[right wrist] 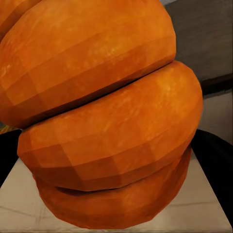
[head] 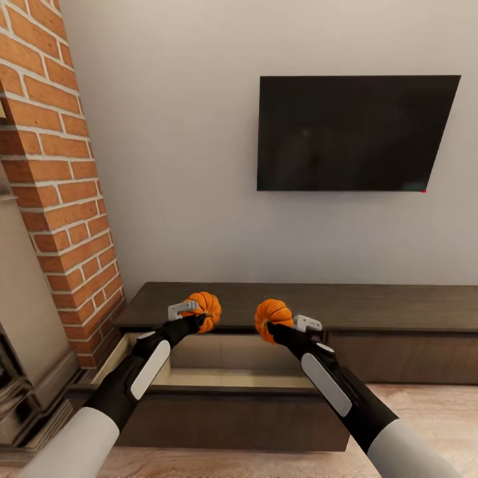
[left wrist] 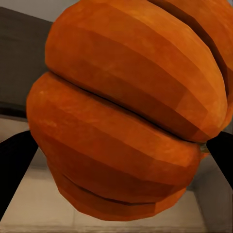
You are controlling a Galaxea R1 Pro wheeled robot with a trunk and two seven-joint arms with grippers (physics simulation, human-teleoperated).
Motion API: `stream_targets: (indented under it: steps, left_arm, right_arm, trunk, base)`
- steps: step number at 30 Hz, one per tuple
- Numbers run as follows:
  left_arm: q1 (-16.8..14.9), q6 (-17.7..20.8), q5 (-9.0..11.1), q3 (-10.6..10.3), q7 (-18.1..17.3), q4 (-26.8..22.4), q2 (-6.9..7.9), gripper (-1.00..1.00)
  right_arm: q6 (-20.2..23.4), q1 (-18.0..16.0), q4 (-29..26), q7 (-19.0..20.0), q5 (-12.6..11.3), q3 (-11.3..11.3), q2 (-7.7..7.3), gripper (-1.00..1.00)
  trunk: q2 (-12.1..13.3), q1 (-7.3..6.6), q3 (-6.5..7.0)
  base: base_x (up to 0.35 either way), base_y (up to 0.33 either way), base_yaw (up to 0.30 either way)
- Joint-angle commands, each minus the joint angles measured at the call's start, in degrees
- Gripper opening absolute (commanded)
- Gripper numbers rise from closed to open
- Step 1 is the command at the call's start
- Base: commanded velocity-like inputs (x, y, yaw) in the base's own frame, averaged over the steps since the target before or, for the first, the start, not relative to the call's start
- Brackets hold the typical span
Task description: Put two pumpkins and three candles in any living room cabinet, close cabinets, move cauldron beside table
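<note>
I hold two ribbed orange pumpkins over the cabinet's pulled-out left drawer. My left gripper is shut on one pumpkin, its dark fingers showing at both sides of it. My right gripper is shut on the other pumpkin. Both pumpkins hang above the drawer's pale wooden inside, near the dark brown top's front edge. The candles and the cauldron are out of view.
A black TV hangs on the wall above the cabinet. A red brick chimney column stands at the left, close to the drawer's left end. The cabinet's right drawer front is shut. Pale wood floor lies at the right.
</note>
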Motion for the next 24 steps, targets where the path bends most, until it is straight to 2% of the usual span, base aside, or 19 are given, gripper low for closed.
stream_targets:
  steps: [1, 8, 14, 21, 24]
  left_arm:
    - [-0.05, 0.82, 0.43, -0.21, 0.6, -0.46, 0.07, -1.0]
    - [-0.05, 2.01, 0.43, -0.22, 1.78, -1.02, -0.14, -1.0]
    - [-0.05, 2.07, 0.34, -0.44, 7.32, -1.03, -0.8, -1.0]
    - [-0.05, 2.0, 0.42, -0.68, 8.06, -0.71, -0.95, -1.0]
    - [-0.05, 1.96, 0.43, -0.72, 8.06, -0.52, -0.98, -1.0]
  right_arm:
    - [0.55, -0.09, -0.16, -0.51, -0.15, 0.16, -0.05, -1.0]
    - [1.71, -1.1, 0.46, -0.63, -0.25, 0.15, 0.32, -1.0]
    - [1.46, -1.36, 2.59, -0.64, -0.25, 0.15, 0.76, -1.0]
    - [0.79, -2.21, 5.1, -0.52, -0.25, 0.11, 0.96, -1.0]
    - [0.66, -2.69, 6.44, -0.48, -0.19, 0.14, 1.75, -1.0]
  trunk:
    - [-0.45, 0.21, -0.24]
    - [-3.26, 1.75, -1.5]
    - [-5.66, 3.07, -2.58]
    - [-8.47, 4.61, -3.83]
    - [-9.67, 5.26, -4.37]
  base:
    - [0.0, 0.0, 0.0]
    - [0.0, 0.0, 0.0]
    - [0.0, 0.0, 0.0]
    - [0.0, 0.0, 0.0]
    - [0.0, 0.0, 0.0]
